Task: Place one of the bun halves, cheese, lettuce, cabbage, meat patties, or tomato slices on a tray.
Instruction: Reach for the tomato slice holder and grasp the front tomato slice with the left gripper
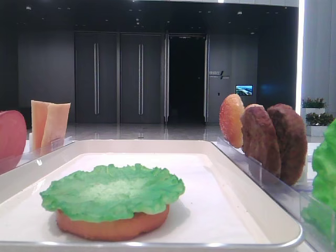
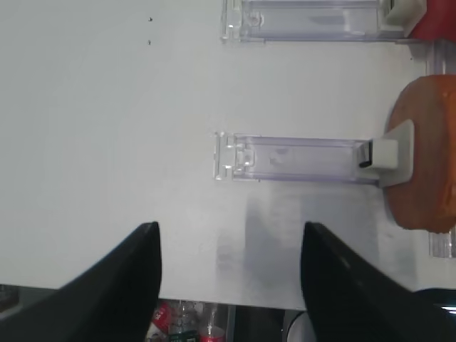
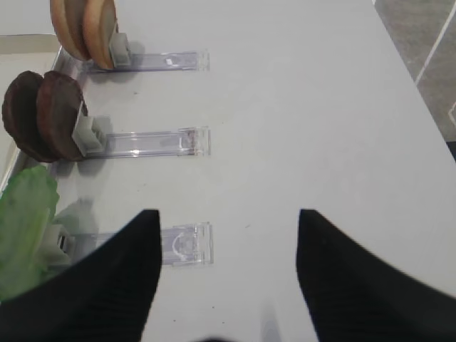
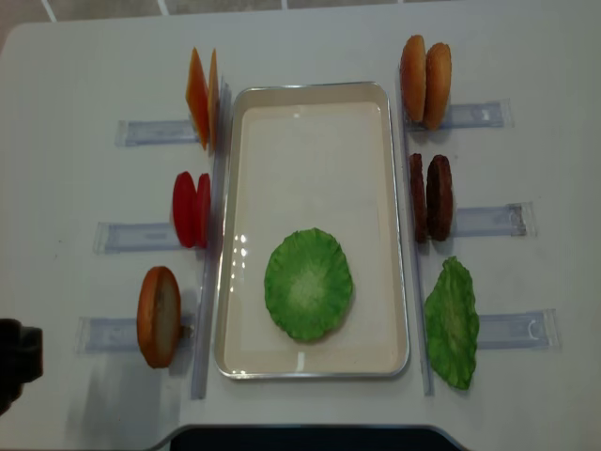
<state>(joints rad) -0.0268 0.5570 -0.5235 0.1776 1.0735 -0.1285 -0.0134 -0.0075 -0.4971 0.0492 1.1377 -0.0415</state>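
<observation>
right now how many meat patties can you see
2. Both stand on edge, side by side, in the middle rack right of the tray: one patty nearer the tray, the other patty just outside it. None seems hidden.

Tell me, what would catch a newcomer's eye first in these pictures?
Probably the bright green lettuce lying on an orange bun half in the near end of the white tray. Next, the food standing on edge in clear racks along both sides: cheese, tomato slices and a bun on the left, buns, meat patties and another lettuce leaf on the right.
</observation>
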